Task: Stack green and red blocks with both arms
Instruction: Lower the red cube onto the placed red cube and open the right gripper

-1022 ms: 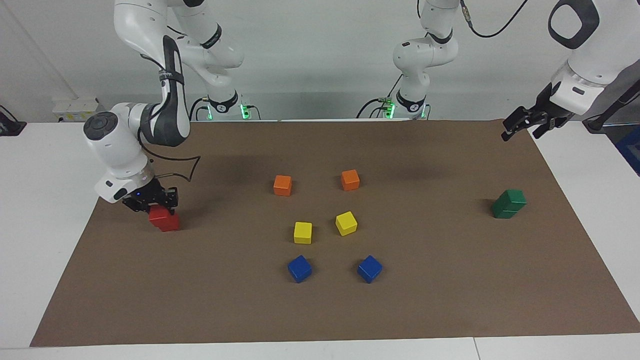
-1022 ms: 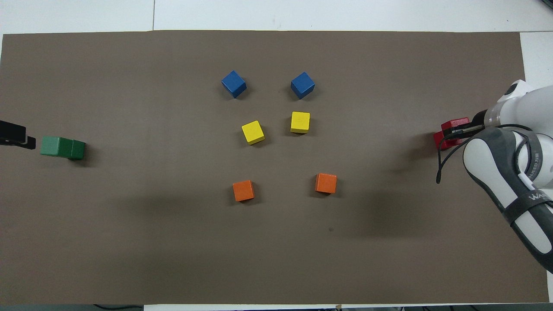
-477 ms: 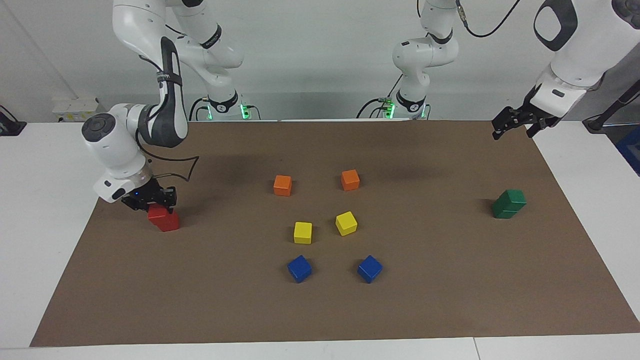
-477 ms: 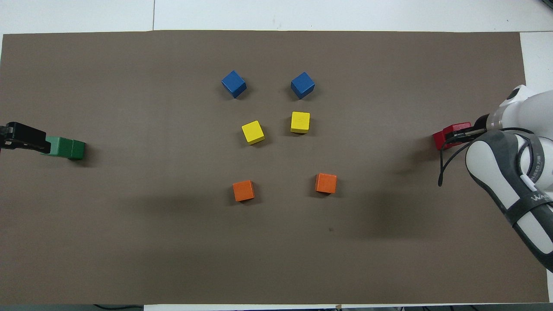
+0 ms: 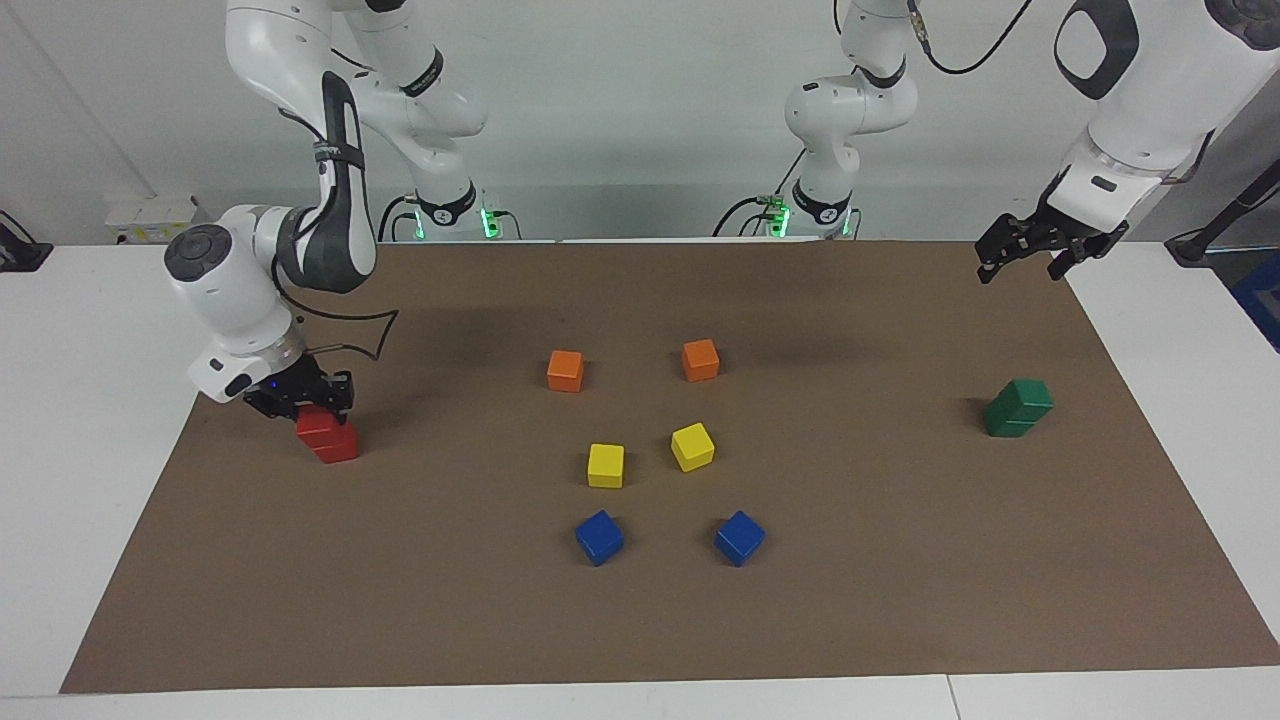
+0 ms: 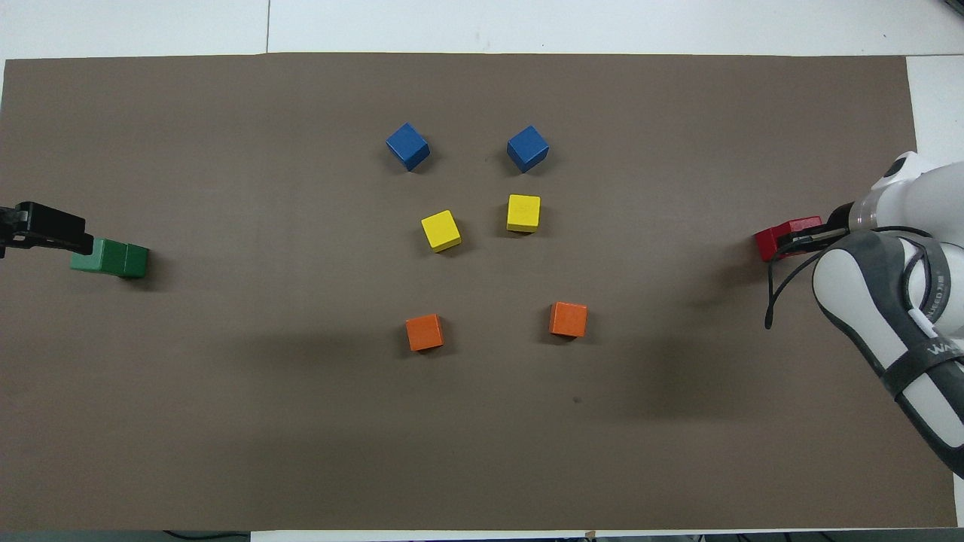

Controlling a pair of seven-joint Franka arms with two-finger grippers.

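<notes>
- Right pincer (image 5: pixel 300 405) low at the right arm's end of the desk (image 5: pixel 60 400), clamped on the upper red block (image 5: pixel 318 424) sitting on the lower red block (image 5: pixel 335 446).
- Left pincer (image 5: pixel 1020 252) raised over the brown mat (image 5: pixel 640 620), fingers spread, nothing in them.
- Two green blocks (image 5: pixel 1018 407) stacked at the left arm's end, apart from that pincer.

A mat (image 5: pixel 640 620) covers the bench (image 5: pixel 90 330). At its middle, three rows of two: first cube (image 5: pixel 565 370) and second cube (image 5: pixel 700 360) nearest the robots, third cube (image 5: pixel 605 465) and fourth cube (image 5: pixel 692 446) farther, fifth cube (image 5: pixel 599 537) and sixth cube (image 5: pixel 739 537) farthest. At the right arm's end, a top cube (image 5: pixel 318 422) sits on a bottom cube (image 5: pixel 338 447); at the left arm's end, an upper cube (image 5: pixel 1028 395) sits on a lower cube (image 5: pixel 1008 425).
</notes>
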